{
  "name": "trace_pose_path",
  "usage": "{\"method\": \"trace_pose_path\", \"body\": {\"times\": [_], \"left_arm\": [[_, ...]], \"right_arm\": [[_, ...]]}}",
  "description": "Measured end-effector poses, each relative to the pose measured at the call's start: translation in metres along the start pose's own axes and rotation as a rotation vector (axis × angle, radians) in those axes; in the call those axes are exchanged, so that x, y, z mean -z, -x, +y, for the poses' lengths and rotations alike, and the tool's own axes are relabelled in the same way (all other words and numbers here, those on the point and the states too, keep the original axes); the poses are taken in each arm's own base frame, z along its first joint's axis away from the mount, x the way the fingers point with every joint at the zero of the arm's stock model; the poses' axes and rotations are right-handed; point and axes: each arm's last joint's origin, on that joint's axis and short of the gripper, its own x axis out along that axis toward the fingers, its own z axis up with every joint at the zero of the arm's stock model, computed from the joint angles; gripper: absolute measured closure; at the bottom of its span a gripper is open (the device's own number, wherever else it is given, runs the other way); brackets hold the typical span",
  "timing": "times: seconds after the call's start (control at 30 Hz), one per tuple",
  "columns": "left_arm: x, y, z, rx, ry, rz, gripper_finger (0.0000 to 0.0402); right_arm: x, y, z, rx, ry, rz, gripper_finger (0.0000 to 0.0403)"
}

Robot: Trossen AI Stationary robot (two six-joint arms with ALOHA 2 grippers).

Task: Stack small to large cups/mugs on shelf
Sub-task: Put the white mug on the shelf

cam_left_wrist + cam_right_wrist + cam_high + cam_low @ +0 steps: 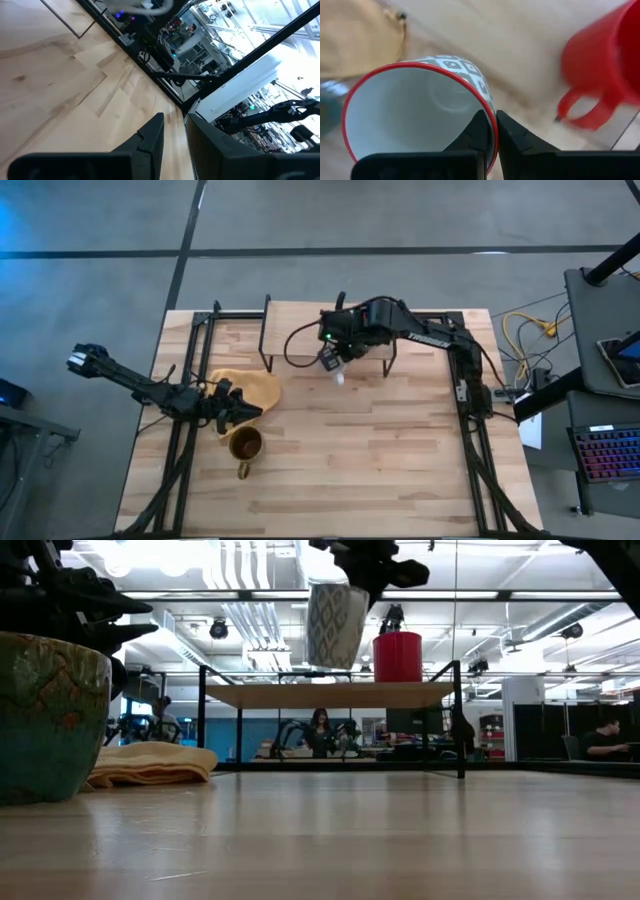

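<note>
My right gripper [335, 360] is shut on a white, grey-patterned cup with a red rim [335, 625], held above the middle of the light-wood shelf's front edge. A red mug [397, 655] stands upright on the shelf's right part; it also shows in the right wrist view [600, 65]. The brown-olive mug [245, 445] stands on the tabletop at the near left, its handle toward the near edge. My left gripper [238, 418] hovers just above and beside it, open by a narrow gap and empty. My right gripper holds the white cup by its rim wall [492, 131], one finger inside the cup and one outside. The fingers come from above, pointing down. The cup hangs below them, mouth up and slightly tilted, clear of the shelf.
A crumpled yellow cloth [248, 390] lies on the table between the shelf and the brown-olive mug. Black frame rails run along the table's left and right sides. Bare wood lies in the middle and near right. People show in the room behind.
</note>
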Motion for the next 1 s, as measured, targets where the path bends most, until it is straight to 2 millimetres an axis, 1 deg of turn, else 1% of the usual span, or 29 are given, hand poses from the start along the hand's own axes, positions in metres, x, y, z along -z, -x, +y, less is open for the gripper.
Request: {"method": "trace_pose_path", "body": {"times": [0.07,0.2,0.27,0.47,0.57,0.73,1.0], "left_arm": [[0.0,0.0,0.0,-0.003,-0.001,0.002,0.0331],[0.001,-0.001,0.001,-0.012,-0.005,0.009,0.0331],[0.002,-0.001,0.002,-0.016,-0.007,0.013,0.0331],[0.003,-0.002,0.002,-0.023,-0.007,0.019,0.0331],[0.002,-0.002,0.002,-0.022,-0.006,0.018,0.0331],[0.003,-0.002,0.002,-0.023,-0.003,0.018,0.0331],[0.002,-0.002,0.002,-0.02,0.001,0.016,0.0331]], "right_arm": [[-0.003,0.003,-0.001,0.019,0.014,-0.047,0.039],[-0.013,0.01,-0.002,-0.022,0.004,-0.119,0.039],[-0.019,0.009,-0.008,-0.007,-0.012,-0.139,0.039],[-0.043,0.003,-0.032,0.03,-0.064,-0.161,0.039],[-0.051,0.001,-0.038,0.03,-0.068,-0.171,0.039],[-0.06,0.0,-0.044,-0.017,-0.055,-0.169,0.039],[-0.072,-0.005,-0.058,0.009,-0.068,-0.174,0.039]]}}
